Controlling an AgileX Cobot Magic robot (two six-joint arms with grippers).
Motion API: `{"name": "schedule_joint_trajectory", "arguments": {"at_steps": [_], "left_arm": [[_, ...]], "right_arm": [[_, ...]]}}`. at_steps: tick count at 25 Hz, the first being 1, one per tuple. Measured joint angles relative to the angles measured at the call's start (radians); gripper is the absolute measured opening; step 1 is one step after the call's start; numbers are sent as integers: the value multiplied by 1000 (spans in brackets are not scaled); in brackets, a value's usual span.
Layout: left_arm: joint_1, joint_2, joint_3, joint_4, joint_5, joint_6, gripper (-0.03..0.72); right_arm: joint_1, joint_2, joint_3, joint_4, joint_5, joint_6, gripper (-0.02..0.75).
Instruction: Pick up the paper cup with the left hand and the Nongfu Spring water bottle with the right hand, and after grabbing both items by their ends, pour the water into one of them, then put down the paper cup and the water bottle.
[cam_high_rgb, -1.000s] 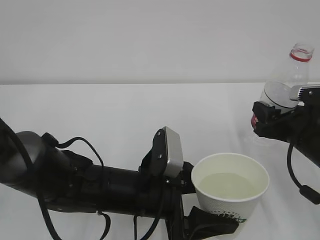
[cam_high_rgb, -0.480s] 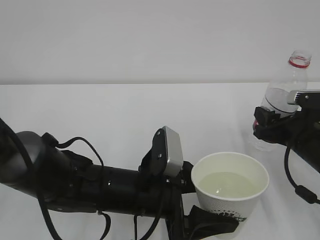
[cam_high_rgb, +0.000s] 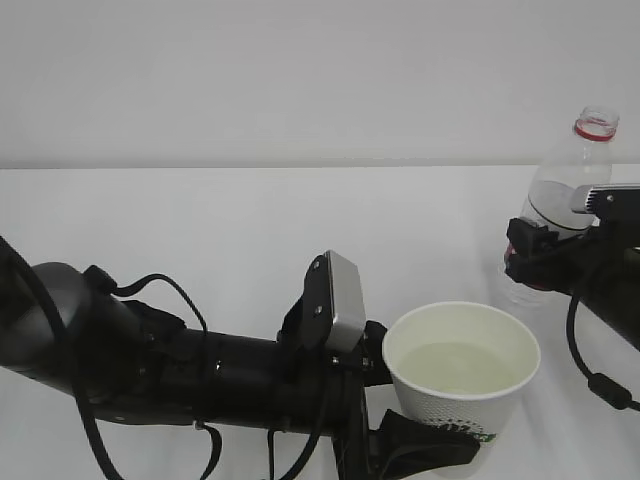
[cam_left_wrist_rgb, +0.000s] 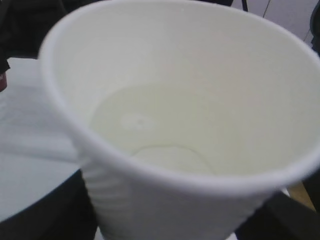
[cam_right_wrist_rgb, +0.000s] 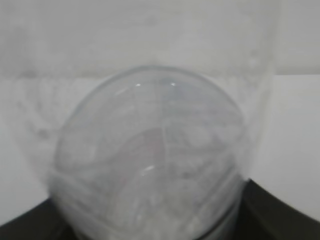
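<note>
So the paper cup (cam_high_rgb: 461, 385) sits down at the bottom edge of the exterior view, a bit right of middle, with the left hand's end effector (cam_high_rgb: 420, 440) clamped around its lower wall, and the water (cam_high_rgb: 458, 366) inside looks faintly yellowish and sits well under the rim. The Nongfu Spring water bottle (cam_high_rgb: 565, 205) is way over by the right edge, standing close to upright with its mouth open and the red neck ring on top, and the right hand's end effector (cam_high_rgb: 545, 255) is closed on its lower body. Cup and bottle are well apart. Loads of bare white worktop (cam_high_rgb: 230, 220) behind and to the left, back to where it meets the pale wall (cam_high_rgb: 300, 80). Count: one cup, one bottle, two arms, and the left arm fills most of the lower left corner.
</note>
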Motion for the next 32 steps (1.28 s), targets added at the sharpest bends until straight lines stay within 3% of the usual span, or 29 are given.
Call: {"name": "schedule_joint_trajectory", "arguments": {"at_steps": [17, 32], "left_arm": [[0, 0, 0, 0, -2, 0, 538], [0, 0, 0, 0, -2, 0, 538]], "right_arm": [[0, 0, -1, 0, -2, -2, 449], [0, 0, -5, 0, -16, -2, 587]]}}
